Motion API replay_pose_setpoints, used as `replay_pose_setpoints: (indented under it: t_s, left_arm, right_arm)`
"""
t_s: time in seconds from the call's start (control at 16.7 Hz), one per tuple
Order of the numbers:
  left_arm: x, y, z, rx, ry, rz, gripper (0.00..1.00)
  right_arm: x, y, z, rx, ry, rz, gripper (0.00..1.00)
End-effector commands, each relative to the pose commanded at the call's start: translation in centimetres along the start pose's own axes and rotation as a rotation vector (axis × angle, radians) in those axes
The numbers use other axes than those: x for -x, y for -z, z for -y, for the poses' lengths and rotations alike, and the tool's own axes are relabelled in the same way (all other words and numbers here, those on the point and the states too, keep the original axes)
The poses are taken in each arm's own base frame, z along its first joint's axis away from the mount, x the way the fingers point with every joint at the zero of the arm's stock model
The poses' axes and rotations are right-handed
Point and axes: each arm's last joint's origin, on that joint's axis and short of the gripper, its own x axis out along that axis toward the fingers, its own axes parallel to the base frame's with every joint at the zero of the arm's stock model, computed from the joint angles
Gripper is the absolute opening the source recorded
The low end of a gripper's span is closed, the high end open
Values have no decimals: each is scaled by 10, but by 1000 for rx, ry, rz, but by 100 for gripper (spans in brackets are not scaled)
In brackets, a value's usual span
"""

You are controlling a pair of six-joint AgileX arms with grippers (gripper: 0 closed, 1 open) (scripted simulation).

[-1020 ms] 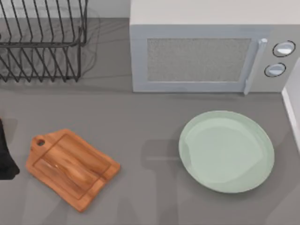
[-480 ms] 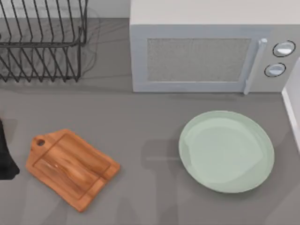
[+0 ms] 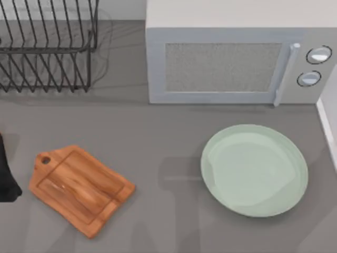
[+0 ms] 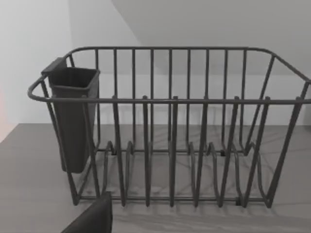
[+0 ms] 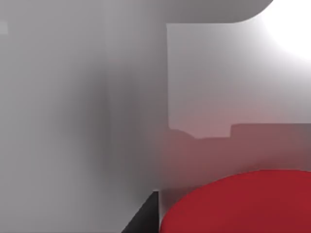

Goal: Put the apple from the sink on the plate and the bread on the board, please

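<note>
- Top view looks down on a grey tabletop (image 3: 158, 132). A pale-green plate (image 3: 254, 169) lies right of centre with nothing on it. An orange-brown wooden board (image 3: 80, 190) lies at the left, turned at an angle, its handle hole toward the upper left, also bare.
- Behind them stand a microwave (image 3: 231, 58) at the back centre and a black wire dish rack (image 3: 47, 47) at the back left.
- A dark piece of the left arm (image 3: 6, 179) sits at the left edge, just beside the board; whether its fingers are apart or together cannot be told.
- Left wrist view faces the dish rack (image 4: 170, 131), which has a dark cup holder (image 4: 73, 121) hung on one end. That arm seems idle.
- Right wrist view sits very close to the red apple (image 5: 243, 204), inside pale grey walls that are probably the sink (image 5: 97, 121). A dark sliver beside the fruit may be a finger; whether the fingers are clamped on the apple cannot be told.
- The bread's place cannot be told.
- Judgement: the step in hand is taking the apple. To do it well, centre the fingers around the widest part, close firmly, then lift straight up clear of the sink wall before swinging toward the plate.
</note>
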Motion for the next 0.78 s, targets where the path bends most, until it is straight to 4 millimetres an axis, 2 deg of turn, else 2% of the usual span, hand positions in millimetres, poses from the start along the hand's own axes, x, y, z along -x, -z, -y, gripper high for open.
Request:
replay_pose_setpoints:
  t_s: [0.3, 0.36, 0.54, 0.78]
  left_arm:
    - [0, 0, 0, 0, 0, 0, 100]
    - [0, 0, 0, 0, 0, 0, 100]
    - [0, 0, 0, 0, 0, 0, 100]
    - [0, 0, 0, 0, 0, 0, 100]
  right_arm:
    - [0, 0, 0, 0, 0, 0, 0]
    - [28, -6, 1, -8, 0, 49, 0]
    - [42, -9, 2, -8, 2, 55, 0]
    - [91, -8, 2, -8, -6, 33, 0]
